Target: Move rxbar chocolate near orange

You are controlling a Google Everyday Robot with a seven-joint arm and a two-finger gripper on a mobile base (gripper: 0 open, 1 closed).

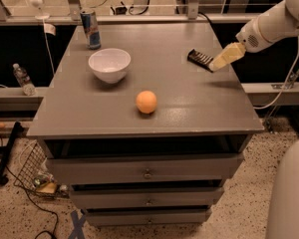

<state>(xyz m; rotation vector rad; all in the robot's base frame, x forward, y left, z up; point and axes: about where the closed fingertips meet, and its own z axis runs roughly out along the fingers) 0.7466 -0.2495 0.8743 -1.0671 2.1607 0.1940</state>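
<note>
Far from the white bowl (108, 75), the gripper (217, 64), grip unclear, hangs beside the rxbar chocolate (199, 58).

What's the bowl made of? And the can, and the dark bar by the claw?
Bowl: smooth glossy white, probably ceramic or hard plastic. Can: blue and silver sheen, likely thin metal. Bar: dark wrapper with pale lettering, seemingly plastic film. The claw is at the bar's right end, over the right side of the table.

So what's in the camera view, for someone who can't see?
The robot's tool is beside the rxbar chocolate at the back right of the gray cabinet. An orange sits front-center, a white bowl and can back left.
</note>
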